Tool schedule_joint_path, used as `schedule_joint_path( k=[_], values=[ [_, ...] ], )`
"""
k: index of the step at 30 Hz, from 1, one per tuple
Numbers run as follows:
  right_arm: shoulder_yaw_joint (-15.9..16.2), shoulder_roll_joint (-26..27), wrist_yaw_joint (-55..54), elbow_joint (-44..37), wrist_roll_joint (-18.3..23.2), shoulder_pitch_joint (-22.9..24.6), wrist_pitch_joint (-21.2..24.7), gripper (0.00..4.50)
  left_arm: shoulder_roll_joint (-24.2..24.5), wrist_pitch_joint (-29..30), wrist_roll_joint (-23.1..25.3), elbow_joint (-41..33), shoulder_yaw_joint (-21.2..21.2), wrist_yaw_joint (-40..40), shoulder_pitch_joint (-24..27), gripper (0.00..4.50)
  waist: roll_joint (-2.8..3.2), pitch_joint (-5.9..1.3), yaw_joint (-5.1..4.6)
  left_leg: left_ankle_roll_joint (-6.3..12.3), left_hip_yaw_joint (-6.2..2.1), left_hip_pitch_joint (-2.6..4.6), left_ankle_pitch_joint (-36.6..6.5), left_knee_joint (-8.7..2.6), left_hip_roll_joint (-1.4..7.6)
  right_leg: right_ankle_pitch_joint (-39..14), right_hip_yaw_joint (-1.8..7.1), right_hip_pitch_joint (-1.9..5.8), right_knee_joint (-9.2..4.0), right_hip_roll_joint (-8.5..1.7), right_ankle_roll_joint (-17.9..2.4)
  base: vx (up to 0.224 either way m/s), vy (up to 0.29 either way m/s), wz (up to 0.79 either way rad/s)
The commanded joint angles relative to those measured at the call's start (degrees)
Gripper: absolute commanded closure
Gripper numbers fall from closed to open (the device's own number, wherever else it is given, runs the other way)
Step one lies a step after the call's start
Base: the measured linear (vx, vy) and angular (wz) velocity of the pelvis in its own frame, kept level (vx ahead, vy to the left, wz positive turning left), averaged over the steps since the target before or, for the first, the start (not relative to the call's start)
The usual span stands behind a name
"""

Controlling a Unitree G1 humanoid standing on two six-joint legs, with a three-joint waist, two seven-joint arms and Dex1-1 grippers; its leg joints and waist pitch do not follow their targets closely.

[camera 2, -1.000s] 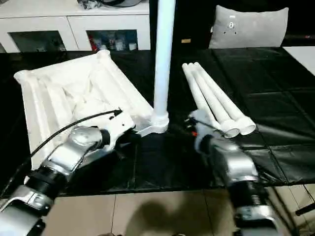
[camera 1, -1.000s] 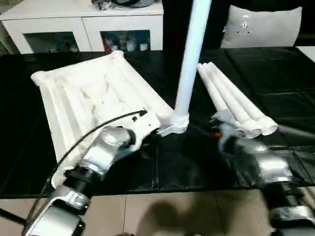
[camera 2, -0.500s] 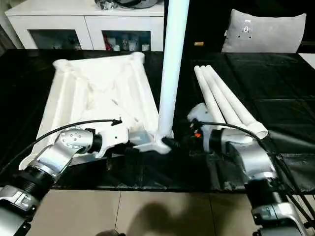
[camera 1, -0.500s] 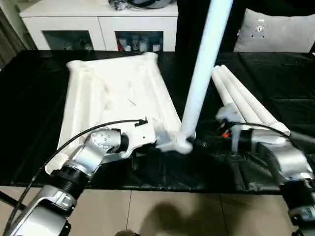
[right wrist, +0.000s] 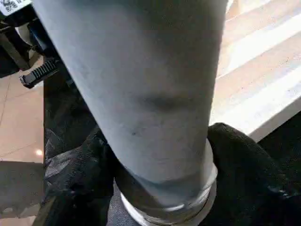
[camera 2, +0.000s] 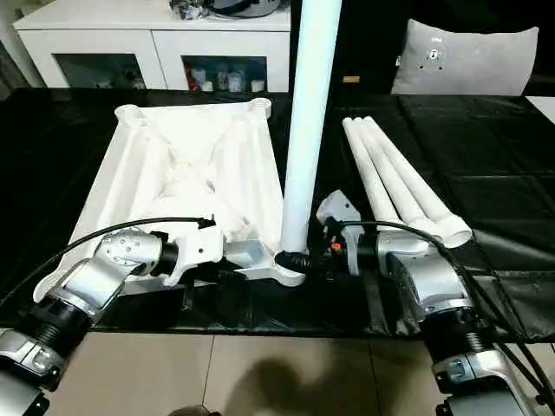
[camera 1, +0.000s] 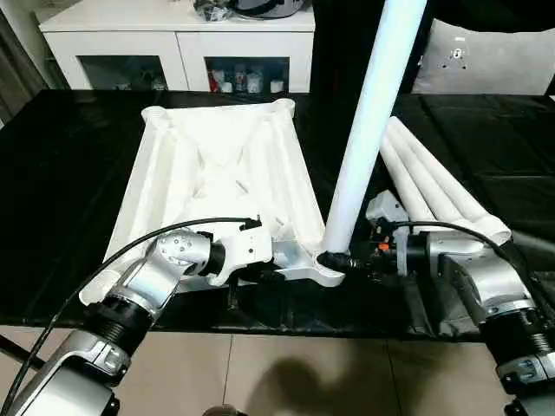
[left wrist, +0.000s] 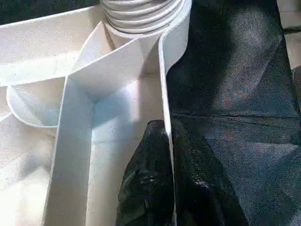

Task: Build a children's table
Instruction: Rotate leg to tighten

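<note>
A black sheet (camera 1: 69,156) covers the work surface, with a white cabinet (camera 1: 173,43) behind it and a grey cushion (camera 1: 486,56) off to the back right. From my head, the upturned table top (camera 1: 217,173) lies ribbed side up on the sheet, and I use it as my landmark: one leg (camera 1: 368,130) stands upright in its near right corner socket (camera 1: 328,260), while three spare legs (camera 1: 434,186) lie together on the sheet just to its right. My left gripper (camera 1: 260,270) sits at the top's near edge, just left of that socket; my right gripper (camera 1: 351,260) reaches to the foot of the standing leg from the right. Along my left wrist, my two black fingers (left wrist: 150,179) are closed on the thin upright rim wall (left wrist: 164,94) of the top, with the ribbed base of the leg seated in the socket beyond. Along my right wrist, my fingers (right wrist: 240,160) flank the leg just above its collar (right wrist: 164,207), but I cannot tell whether they press it or merely bracket it. I judge this plastic light, hollow and stiff, though smooth enough to slip. The rim gives a firm pinch for steadying; the tall leg is best taken low, near the socket, where it levers least.
</note>
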Motion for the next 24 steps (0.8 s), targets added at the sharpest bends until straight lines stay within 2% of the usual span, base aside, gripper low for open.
schedule_joint_path(
  k=[1, 8, 10, 12, 13, 14, 15, 16, 17, 19, 20, 24],
  values=[
    [0.4, 0.1, 0.9, 0.6, 0.5, -0.3, 0.8, 1.7, 0.7, -0.1, 1.3, -0.5, -1.4, -1.3, 0.6, 4.5, -0.37, -4.1, 0.12, 3.76, -1.26, 0.57, -7.3, -3.38, 3.81, -9.7, 2.97, 3.08, -3.48, -5.53, -12.1, 0.0, 0.0, 0.0],
    [-0.5, 1.3, 0.2, -0.7, 1.8, 0.9, 2.7, 1.88, 0.2, 2.2, 0.2, -1.3, -0.4, -0.9, 1.0, 4.5, -0.56, -4.17, 0.2, 3.88, -1.22, 0.55, -6.6, -3.31, 3.81, -9.0, 2.96, 3.11, -3.27, -5.52, -12.3, 0.0, 0.0, 0.0],
    [-1.6, 4.2, -5.7, -0.6, 1.4, 1.0, 3.8, 1.9, -1.9, 7.0, -2.9, -3.6, 2.1, 1.0, 1.7, 4.5, -0.45, -4.15, 0.12, 3.49, -1.21, 0.62, -6.7, -3.36, 3.88, -9.6, 2.98, 3.07, -3.23, -5.6, -12.4, 0.0, 0.0, 0.0],
    [-2.1, 6.1, -10.1, 0.0, 0.4, 0.8, 4.5, 1.91, -3.4, 9.8, -3.8, -4.5, 3.4, 3.4, 1.9, 4.5, -0.38, -3.98, -0.28, 2.95, -1.28, 0.48, -7.4, -3.52, 3.76, -11.0, 2.93, 3.04, -3.44, -5.52, -12.4, 0.0, 0.0, 0.0],
    [-2.7, 7.9, -14.8, 1.2, -0.7, 0.3, 5.0, 1.91, -4.6, 11.9, -3.6, -4.7, 4.1, 5.9, 1.9, 4.5, -0.57, -3.69, -0.8, 2.34, -1.34, 0.47, -8.8, -3.7, 3.59, -13.4, 2.9, 3.02, -3.82, -5.51, -11.8, 0.0, 0.0, 0.0],
    [-3.2, 8.8, -17.3, 2.0, -1.3, -0.1, 5.3, 1.91, -5.2, 13.0, -3.4, -4.8, 4.4, 7.1, 1.8, 4.5, -0.45, -3.56, -1.13, 1.56, -1.32, 0.74, -10.4, -3.77, 3.48, -16.6, 2.97, 2.8, -4.23, -5.59, -11.1, 0.0, 0.0, 0.0],
    [-3.5, 9.3, -18.6, 2.5, -1.5, -0.3, 5.4, 1.91, -5.6, 13.5, -3.2, -4.8, 4.5, 7.8, 1.8, 4.5, -0.6, -3.53, -1.45, 1.03, -1.39, 0.68, -11.2, -3.83, 3.26, -19.2, 2.92, 3.05, -4.5, -5.61, -10.1, 0.0, 0.0, 0.0],
    [-4.4, 10.8, -22.5, 4.0, -2.1, -0.9, 5.5, 1.91, -6.6, 15.1, -2.6, -4.8, 4.8, 10.0, 1.5, 4.5, -0.5, -3.6, -1.69, 0.75, -1.46, 0.62, -11.1, -3.86, 3.33, -19.6, 3.01, 2.99, -4.37, -5.72, -10.0, 0.0, 0.0, 0.0],
    [-6.5, 14.3, -31.3, 7.6, -3.3, -2.3, 5.7, 1.92, -9.7, 18.5, -0.7, -4.1, 5.5, 16.6, 0.6, 4.5, -0.63, -3.29, -2.41, 0.31, -1.48, 0.73, -12.4, -3.97, 3.19, -22.4, 2.91, 2.71, -4.84, -5.48, -9.3, 0.0, 0.0, 0.0],
    [-7.7, 16.3, -37.1, 10.1, -4.1, -3.2, 5.2, 1.92, -12.5, 20.9, 0.6, -3.5, 6.2, 21.7, -0.4, 4.5, -0.59, -3.37, -2.5, -0.03, -1.43, 1.08, -12.4, -3.9, 3.15, -23.7, 2.93, 2.59, -5.07, -5.48, -8.6, 0.0, 0.0, 0.0],
    [-8.1, 17.0, -39.2, 11.3, -4.4, -3.6, 4.9, 1.92, -14.2, 22.3, 0.3, -3.4, 6.8, 23.8, -0.7, 4.5, -0.62, -3.36, -2.72, -0.05, -1.36, 1.08, -12.3, -3.85, 3.05, -24.0, 2.94, 2.53, -5.2, -5.37, -8.4, 0.0, 0.0, 0.0],
    [-8.6, 18.3, -42.0, 11.7, -5.3, -3.9, 4.2, 1.92, -16.6, 23.8, 1.4, -3.5, 6.8, 27.5, -1.0, 4.5, -0.74, -3.63, -2.23, 1.75, -1.3, 0.85, -10.9, -3.71, 2.97, -21.1, 3.04, 2.63, -5.2, -5.33, -7.8, 0.0, 0.0, 0.0]
  ],
)
